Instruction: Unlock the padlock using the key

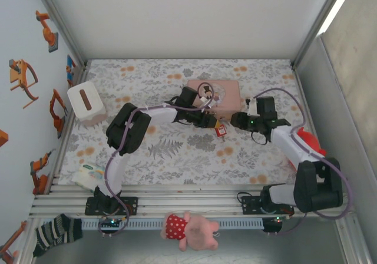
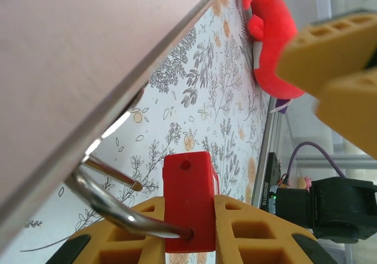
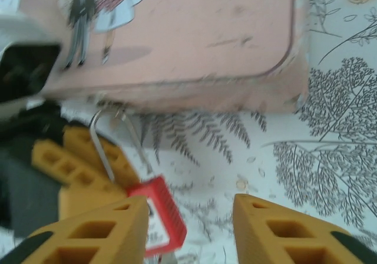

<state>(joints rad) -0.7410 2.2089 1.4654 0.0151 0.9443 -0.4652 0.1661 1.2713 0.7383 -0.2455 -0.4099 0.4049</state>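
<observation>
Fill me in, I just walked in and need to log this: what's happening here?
The left gripper is shut on the red padlock, holding it beside the pink box. The right gripper sits close by, jaws open, nothing between them. One end of the shackle looks free of the body, so the lock seems open.

Left claw (image 2: 189, 231) clamps red padlock (image 2: 187, 187); shackle (image 2: 109, 205) end free.

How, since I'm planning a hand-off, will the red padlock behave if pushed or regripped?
The padlock probably feels rigid and dense for its size: hard red body, metal shackle. With one shackle end free, the loop may swivel when nudged. The boxy body would likely slide, not roll.
</observation>
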